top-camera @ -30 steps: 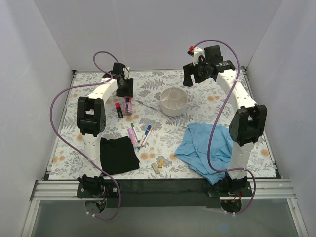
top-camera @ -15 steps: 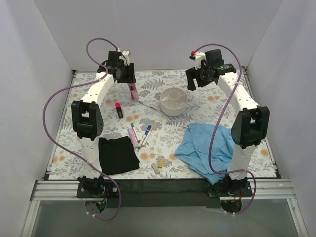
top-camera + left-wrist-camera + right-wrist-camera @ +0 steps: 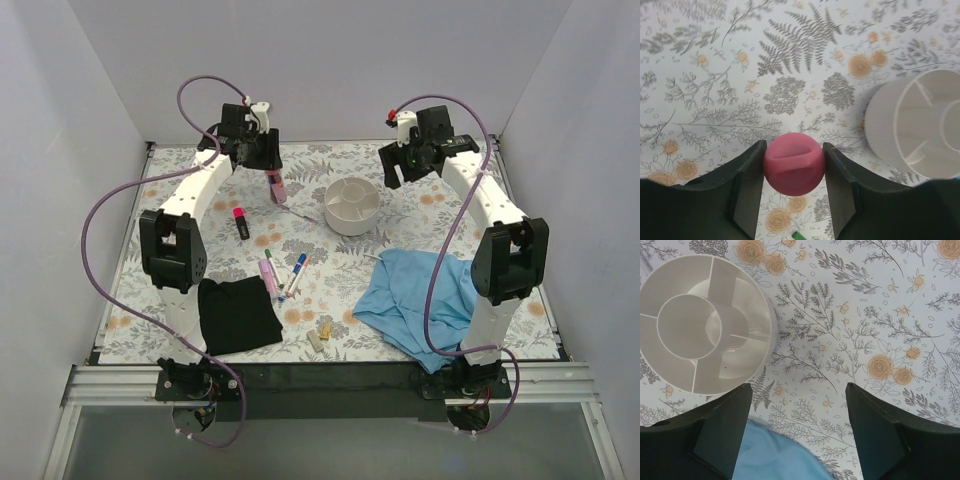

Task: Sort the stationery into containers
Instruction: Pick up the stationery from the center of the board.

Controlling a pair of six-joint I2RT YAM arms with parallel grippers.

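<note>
While the left gripper point(image 3: 793, 146) stands half closed, clamped on a pink glue stick, it hangs above the table point(image 3: 790, 60), left of the white organiser point(image 3: 880, 125). Step in hand: carry to container. The next move likely calls for travel over a compartment, then release. Right gripper point(image 3: 797, 390): wide open, empty, beside the organiser.

The left end effector point(image 3: 793, 192) grips a pink glue stick near the white organiser point(image 3: 920, 125).
</note>
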